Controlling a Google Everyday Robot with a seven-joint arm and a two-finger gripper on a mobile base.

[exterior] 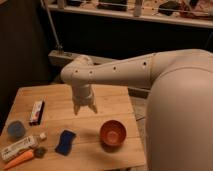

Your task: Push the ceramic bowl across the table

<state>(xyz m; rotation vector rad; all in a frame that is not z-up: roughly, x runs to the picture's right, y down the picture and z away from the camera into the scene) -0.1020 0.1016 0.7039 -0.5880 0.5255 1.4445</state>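
The ceramic bowl point(112, 132), small, round and glossy orange-red, sits on the light wooden table point(107, 102) near its right front corner. My gripper point(85, 109) hangs above the table's middle, behind and to the left of the bowl, pointing down. Its two fingers stand apart, open, with nothing between them. A gap of bare wood separates the gripper from the bowl.
A blue sponge point(65, 142) lies left of the bowl. Further left are a blue round container point(16, 129), a white-and-red packet point(36, 111), a white tube point(19, 148) and a carrot point(19, 160). My white arm point(150, 75) fills the right side.
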